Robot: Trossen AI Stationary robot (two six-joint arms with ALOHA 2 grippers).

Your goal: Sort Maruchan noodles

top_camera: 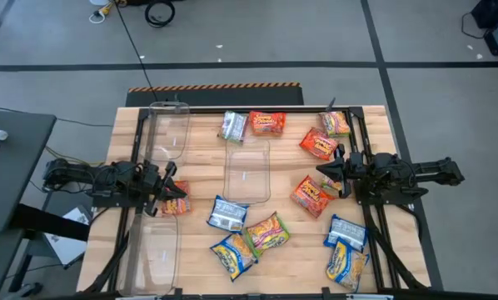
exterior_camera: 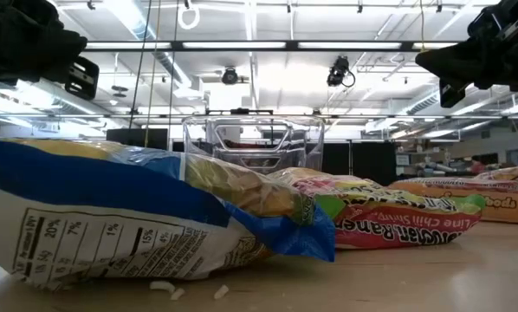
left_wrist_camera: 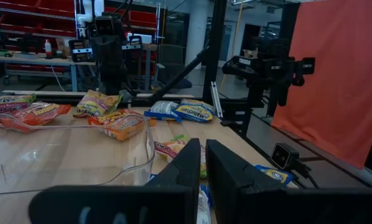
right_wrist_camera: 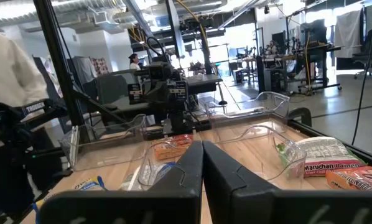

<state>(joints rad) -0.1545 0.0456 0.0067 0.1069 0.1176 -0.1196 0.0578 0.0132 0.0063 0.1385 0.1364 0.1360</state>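
I see wooden table (top_camera: 199, 171) at frame centre, on grey floor (top_camera: 257, 37) crossed by dark lines. Three clear plastic bins on table: one upper left (top_camera: 169, 127), one lower left (top_camera: 157, 254), one centre (top_camera: 248, 171). Black-and-orange striped strip (top_camera: 215, 87) along table's top edge. Dark side table (top_camera: 12, 158) at left edge. Coiled black cable (top_camera: 159, 12) at top. I note orange-red cloth panel (left_wrist_camera: 335, 74) at right of left wrist view.

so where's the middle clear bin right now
In the high view the middle clear bin lies near the table's centre, between the two arms, with a blue-yellow-white packet just at its near-left corner and an orange-red packet beyond its far end.
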